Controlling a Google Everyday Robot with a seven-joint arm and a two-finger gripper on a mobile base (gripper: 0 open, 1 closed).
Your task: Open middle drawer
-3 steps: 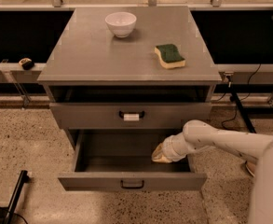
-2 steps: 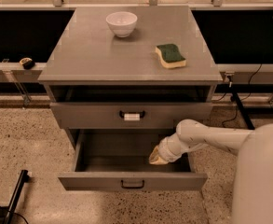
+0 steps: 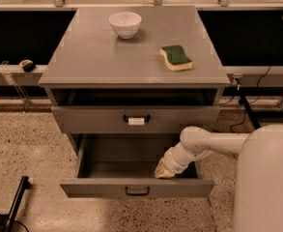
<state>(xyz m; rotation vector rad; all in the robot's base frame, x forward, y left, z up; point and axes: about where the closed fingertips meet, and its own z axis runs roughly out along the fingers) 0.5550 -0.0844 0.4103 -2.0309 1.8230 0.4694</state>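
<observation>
The middle drawer is a grey flat front with a plain black loop handle and no tag. It stands pulled well out from the cabinet, and its inside shows bare. My gripper reaches down inside this drawer at the right front, just behind the front panel. My white arm comes in from the right. Above is the drawer with a white tag on its handle, pulled out slightly. No third drawer front shows.
On the cabinet top stand a white bowl and a green-and-yellow sponge. My white body fills the lower right. A black bar lies on the speckled floor at the lower left. Cables hang at the right.
My gripper has shifted slightly left and lower inside the open drawer. My body now fills more of the lower right. The drawer has not visibly moved.
</observation>
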